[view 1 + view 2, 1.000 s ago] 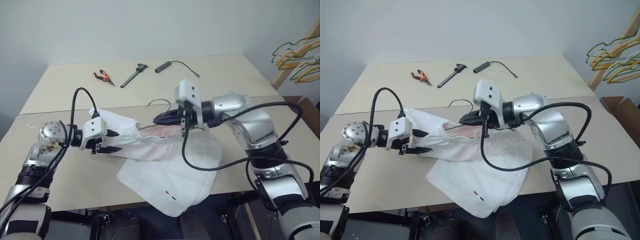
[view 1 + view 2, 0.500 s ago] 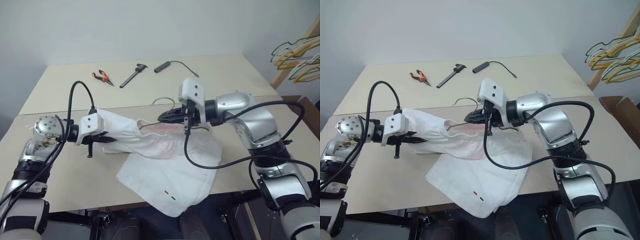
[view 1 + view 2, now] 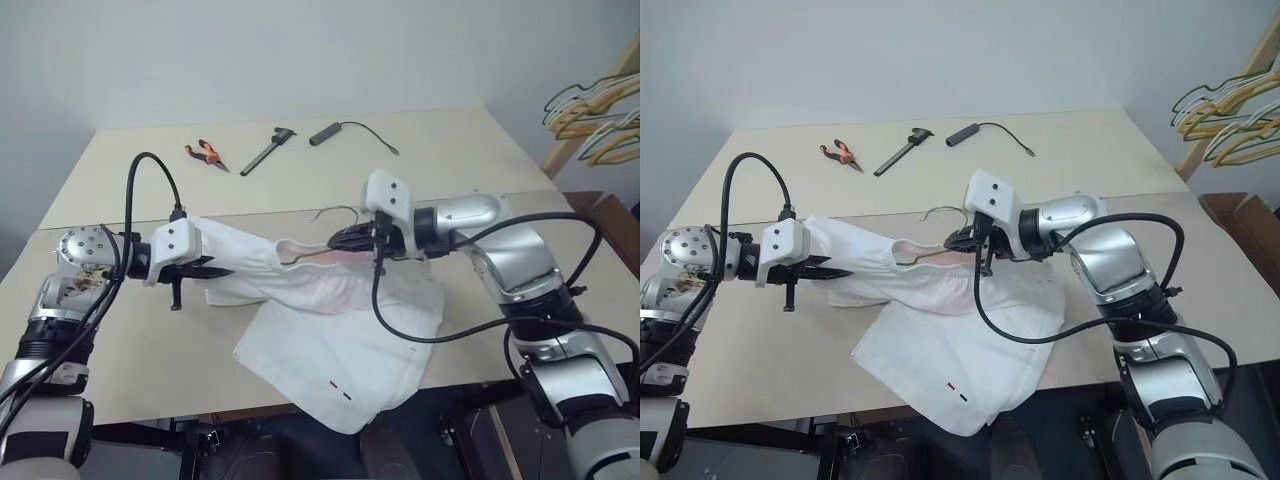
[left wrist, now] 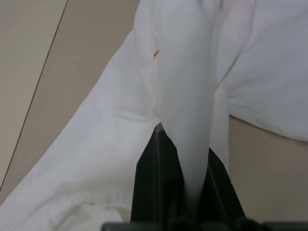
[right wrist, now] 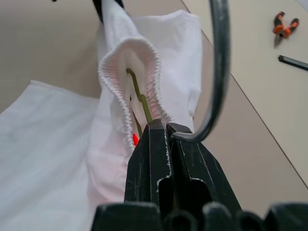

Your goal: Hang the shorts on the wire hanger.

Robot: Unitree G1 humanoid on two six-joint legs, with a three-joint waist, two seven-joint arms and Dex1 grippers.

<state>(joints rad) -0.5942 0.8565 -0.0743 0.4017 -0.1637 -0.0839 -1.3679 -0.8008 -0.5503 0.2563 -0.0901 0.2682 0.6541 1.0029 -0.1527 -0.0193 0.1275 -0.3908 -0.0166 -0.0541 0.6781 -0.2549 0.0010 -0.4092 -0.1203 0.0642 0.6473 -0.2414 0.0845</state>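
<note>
The white shorts (image 3: pixel 330 330) lie spread over the table's near edge, with the hem hanging off the front. Their upper part is stretched between my two grippers. My left gripper (image 3: pixel 210 270) is shut on a fold of the cloth (image 4: pixel 187 110) at the shorts' left end. My right gripper (image 3: pixel 340 240) is shut on the thin wire hanger (image 5: pixel 139 98) just below its hook (image 3: pixel 335 211). One arm of the hanger runs into the gathered waistband opening (image 5: pixel 127 53). The hook of the hanger is outside the cloth.
At the back of the table (image 3: pixel 120 330) lie orange-handled pliers (image 3: pixel 205 153), a black tool (image 3: pixel 267 150) and a black handle with a cord (image 3: pixel 335 131). A bunch of yellow, green and tan hangers (image 3: pixel 595 115) hangs on a wooden rack at the far right.
My left gripper, open at the shorts' edge a second ago, has shut on the cloth. My right gripper has shifted a little to the right with the hanger, pulling the waistband taut.
</note>
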